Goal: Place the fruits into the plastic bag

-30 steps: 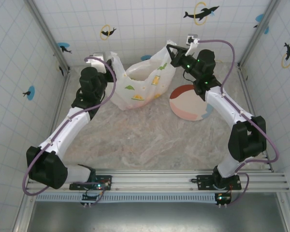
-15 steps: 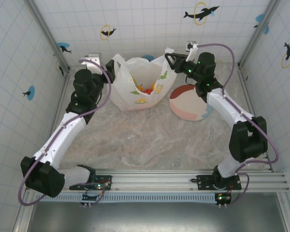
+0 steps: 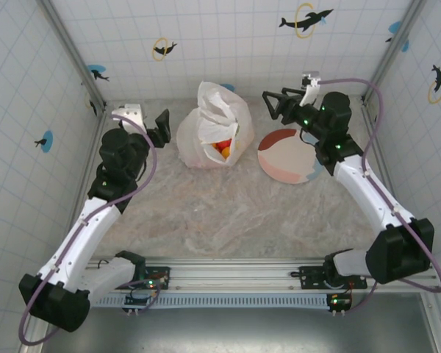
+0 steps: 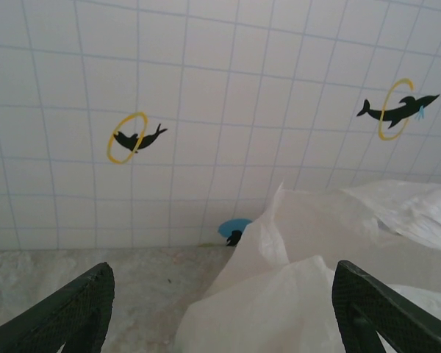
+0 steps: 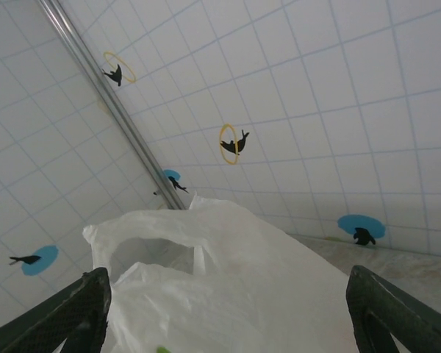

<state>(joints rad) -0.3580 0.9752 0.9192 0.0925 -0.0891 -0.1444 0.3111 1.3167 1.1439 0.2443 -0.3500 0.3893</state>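
The plastic bag (image 3: pixel 213 121) stands slumped at the back middle of the table, white and crinkly, its top bunched up. Orange and red fruits (image 3: pixel 223 149) show through its lower side. My left gripper (image 3: pixel 160 126) hangs open just left of the bag, not touching it. To the bag's right, my right gripper (image 3: pixel 271 107) is also open and apart from it. In the left wrist view the bag (image 4: pixel 316 287) lies beyond the wide-spread gripper (image 4: pixel 224 316). The right wrist view has the bag (image 5: pixel 242 272) with a handle loop beyond that gripper (image 5: pixel 228 316).
A round pink, red and blue plate (image 3: pixel 285 158) lies flat to the right of the bag, under the right arm. Tiled walls with dolphin stickers close in the back and both sides. The marbled table (image 3: pixel 228 213) stretches toward the arm bases.
Both grippers opened and let go of the bag's handles, then drew back sideways. The bag, held spread open before, has dropped and bunched together on the table.
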